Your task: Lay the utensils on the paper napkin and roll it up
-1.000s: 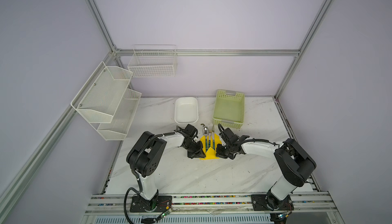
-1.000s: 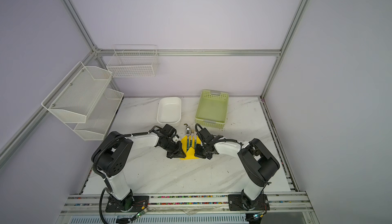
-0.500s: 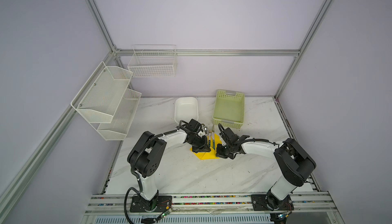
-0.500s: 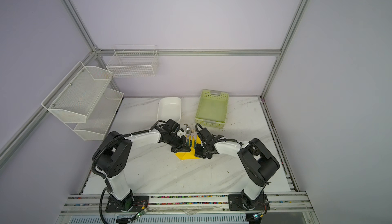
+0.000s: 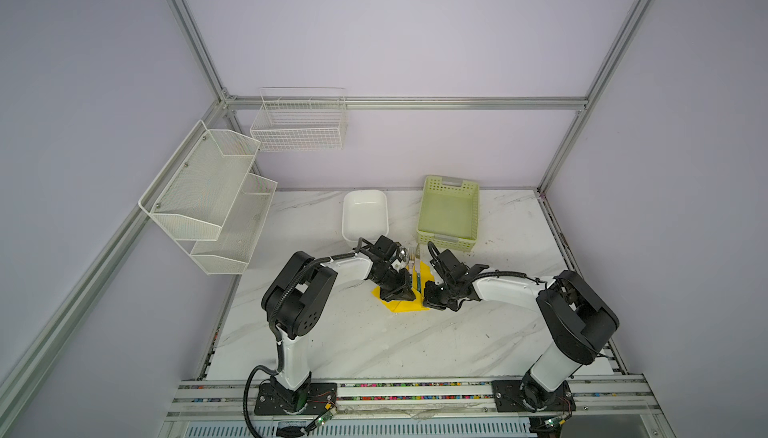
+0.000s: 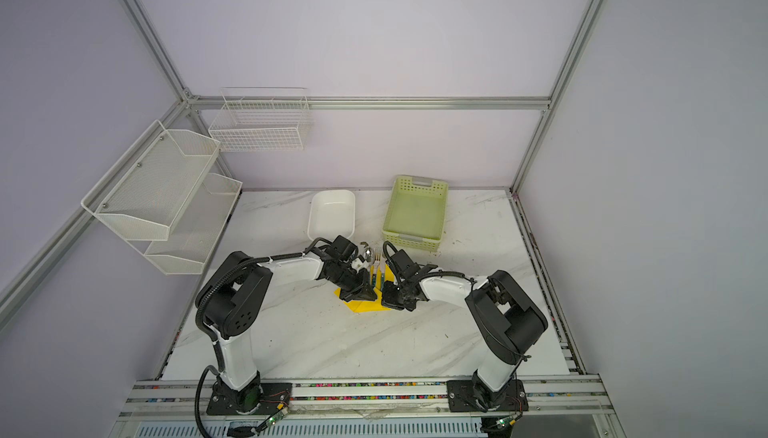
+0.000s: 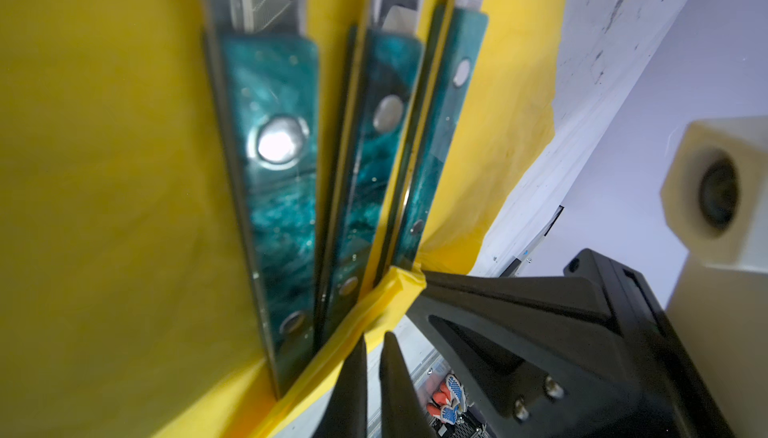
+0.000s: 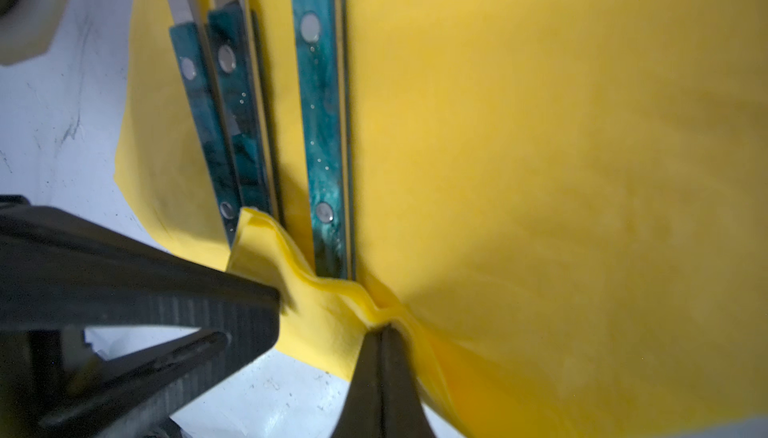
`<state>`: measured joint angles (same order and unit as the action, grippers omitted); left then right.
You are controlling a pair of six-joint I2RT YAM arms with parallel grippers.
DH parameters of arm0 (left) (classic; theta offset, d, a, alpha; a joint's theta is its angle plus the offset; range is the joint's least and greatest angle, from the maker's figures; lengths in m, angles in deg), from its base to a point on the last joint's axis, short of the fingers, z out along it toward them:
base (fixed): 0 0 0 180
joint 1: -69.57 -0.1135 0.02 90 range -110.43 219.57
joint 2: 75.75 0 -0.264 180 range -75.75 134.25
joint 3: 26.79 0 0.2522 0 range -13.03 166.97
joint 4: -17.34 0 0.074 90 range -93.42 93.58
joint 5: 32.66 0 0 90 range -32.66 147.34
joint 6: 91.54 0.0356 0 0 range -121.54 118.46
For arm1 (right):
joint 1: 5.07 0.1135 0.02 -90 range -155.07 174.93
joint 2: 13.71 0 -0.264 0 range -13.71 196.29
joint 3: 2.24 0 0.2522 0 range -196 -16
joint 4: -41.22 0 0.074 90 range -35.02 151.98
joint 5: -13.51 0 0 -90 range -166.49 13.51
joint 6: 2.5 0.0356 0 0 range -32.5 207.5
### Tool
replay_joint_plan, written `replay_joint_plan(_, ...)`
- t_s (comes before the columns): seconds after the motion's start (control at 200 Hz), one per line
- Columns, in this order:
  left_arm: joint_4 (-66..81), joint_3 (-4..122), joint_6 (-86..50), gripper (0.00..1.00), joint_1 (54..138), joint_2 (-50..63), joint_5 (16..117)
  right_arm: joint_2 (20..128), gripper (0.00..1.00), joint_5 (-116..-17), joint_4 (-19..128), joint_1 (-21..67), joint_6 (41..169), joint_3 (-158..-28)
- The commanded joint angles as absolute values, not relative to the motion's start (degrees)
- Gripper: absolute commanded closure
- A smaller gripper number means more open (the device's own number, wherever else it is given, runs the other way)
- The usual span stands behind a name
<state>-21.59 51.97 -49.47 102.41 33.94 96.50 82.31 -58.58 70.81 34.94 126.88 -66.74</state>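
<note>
Teal-handled utensils [image 8: 320,124] on seemingly folded napkin [image 8: 540,166]

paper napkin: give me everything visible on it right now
The paper napkin is a thin, bright yellow sheet on the marble table, three teal-handled utensils lying on it. Its near edge is folded up into a wavy ridge; the right gripper is shut on it, and the left gripper, shut too, touches it.

Bright yellow throughout: paper napkin [image 8: 540,124]. Utensils [image 7: 278,191]: handles marbled teal-blue with darker swirls and pale flecks, studded with silver rivets; bare metal silver. Left claw [image 7: 374,346] and right claw [image 8: 380,334]: matte black. Arms [image 5: 503,290]: white shells, black joints. Worktop [image 5: 374,353]: white, veined grey like marble, flecked with dark scuffs. Basket [image 5: 446,240]: pale green, perforated in a grid. Tray [image 5: 365,216]: plain white. Shelf [image 5: 199,191] and wire basket [image 5: 299,141]: white mesh. Walls [image 5: 415,41]: pale lilac.
</note>
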Motion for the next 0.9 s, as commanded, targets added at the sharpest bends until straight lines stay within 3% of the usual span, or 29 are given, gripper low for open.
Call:
replay_joint_plan(0.0, -23.34, 55.81, -48.74, 0.9, 102.71, 33.76, 94.8, 82.13, 0.92, -59.8, 74.93, 34.91, 125.73, -68.1)
replay_joint_plan(0.895, -24.01, 55.71, -48.66, 0.9, 102.62, 34.9, 95.12, 78.57, 0.94, -64.25, 79.36, 34.33, 127.2, -67.32)
